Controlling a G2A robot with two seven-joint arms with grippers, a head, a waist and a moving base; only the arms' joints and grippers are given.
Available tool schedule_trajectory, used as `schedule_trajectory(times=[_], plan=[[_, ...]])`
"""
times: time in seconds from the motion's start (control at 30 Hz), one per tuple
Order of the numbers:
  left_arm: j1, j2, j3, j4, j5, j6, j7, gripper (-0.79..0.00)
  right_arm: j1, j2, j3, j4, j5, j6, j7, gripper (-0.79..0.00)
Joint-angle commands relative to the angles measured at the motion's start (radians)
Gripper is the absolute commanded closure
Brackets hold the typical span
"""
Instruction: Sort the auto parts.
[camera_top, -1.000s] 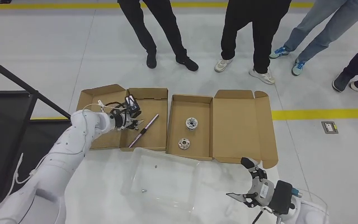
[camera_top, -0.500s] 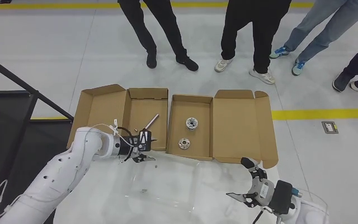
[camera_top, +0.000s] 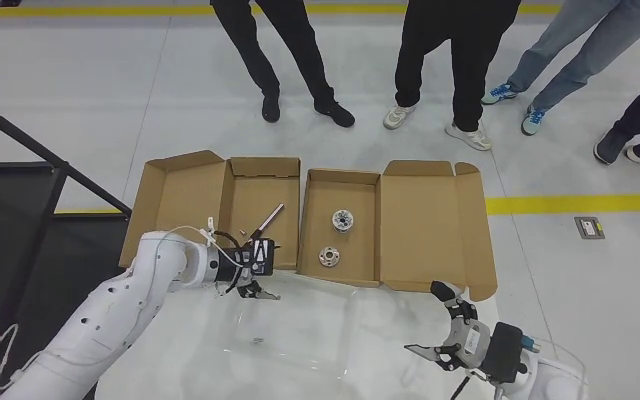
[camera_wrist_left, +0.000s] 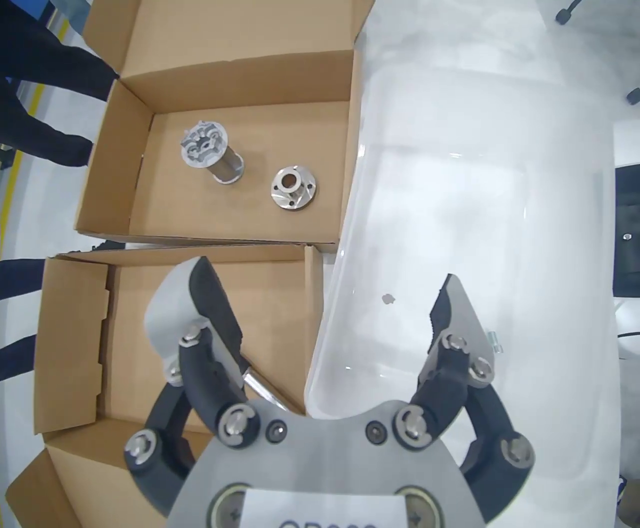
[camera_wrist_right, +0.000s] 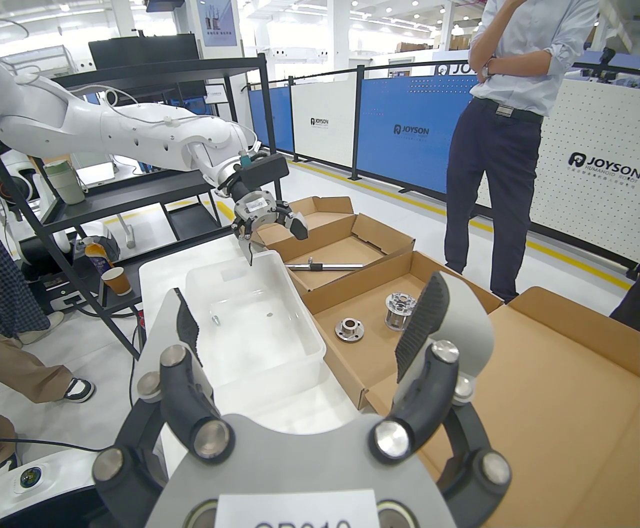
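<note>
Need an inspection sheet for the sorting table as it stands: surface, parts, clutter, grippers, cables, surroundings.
Surface: white table carrying a clear bin and two open cardboard boxes.
Job's things: metal rod lies in the first box. Toothed cylinder and flanged disc sit apart in the second box. A small screw and a smaller bit lie in the bin.
Clutter: nothing seen.
Grippers: left gripper open, over the bin edge beside the first box, holding nothing. Right gripper open, holding nothing.
Cables: white cable along the left arm.
Surroundings: black rack beside the table, paper cup on it; yellow floor line.
</note>
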Motion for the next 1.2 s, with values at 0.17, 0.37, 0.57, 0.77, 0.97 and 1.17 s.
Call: schedule_trajectory(times=[0.17, 0.37, 0.57, 0.77, 0.97, 1.17], plan=[[0.044, 0.014, -0.001, -0.175, -0.062, -0.011, -0.282, -0.785, 0.000, 0.000, 0.000, 0.000, 0.000, 0.000, 0.000, -0.785], [0.073, 0.031, 0.042, -0.302, -0.248, -0.011, -0.641, -0.785, 0.000, 0.000, 0.000, 0.000, 0.000, 0.000, 0.000, -0.785], [0.065, 0.036, 0.065, -0.321, -0.362, -0.011, -0.772, -0.785, 0.000, 0.000, 0.000, 0.000, 0.000, 0.000, 0.000, -0.785], [0.067, 0.036, 0.066, -0.323, -0.359, -0.010, -0.770, -0.785, 0.000, 0.000, 0.000, 0.000, 0.000, 0.000, 0.000, -0.785], [0.120, 0.028, 0.085, -0.347, -0.281, 0.116, -0.783, -0.785, 0.000, 0.000, 0.000, 0.000, 0.000, 0.000, 0.000, -0.785], [0.197, 0.049, 0.045, -0.418, -0.242, 0.175, -0.829, -0.785, 0.000, 0.000, 0.000, 0.000, 0.000, 0.000, 0.000, -0.785]])
